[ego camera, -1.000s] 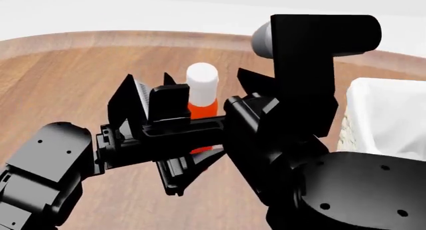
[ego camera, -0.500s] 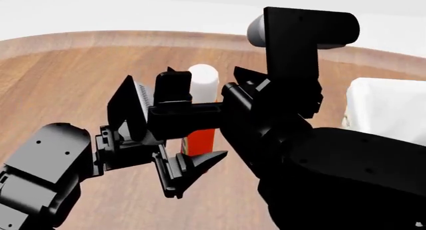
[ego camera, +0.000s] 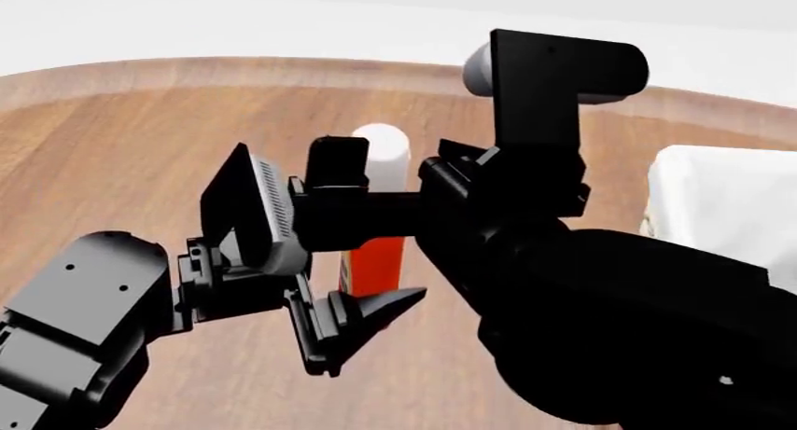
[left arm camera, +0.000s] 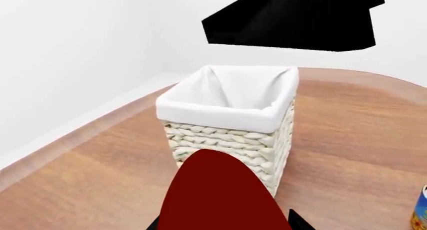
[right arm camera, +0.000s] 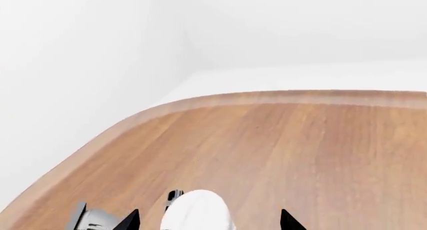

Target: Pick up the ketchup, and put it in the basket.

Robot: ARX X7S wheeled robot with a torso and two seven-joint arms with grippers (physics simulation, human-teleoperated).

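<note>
Ketchup point(ego camera: 375, 262) still at about the same height, label hidden by arms, basket point(ego camera: 729, 201) edge-cropped

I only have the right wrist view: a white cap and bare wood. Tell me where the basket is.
Observer: The head view puts the basket at the far right edge, to the right of the upright ketchup.
Operator: Report what's in it.
Observer: The left wrist view looks into it, and only the white liner shows inside.
Operator: Name anything else nearby.
Observer: A blue-yellow can just clips the edge of the left wrist view, standing apart from the basket.
</note>
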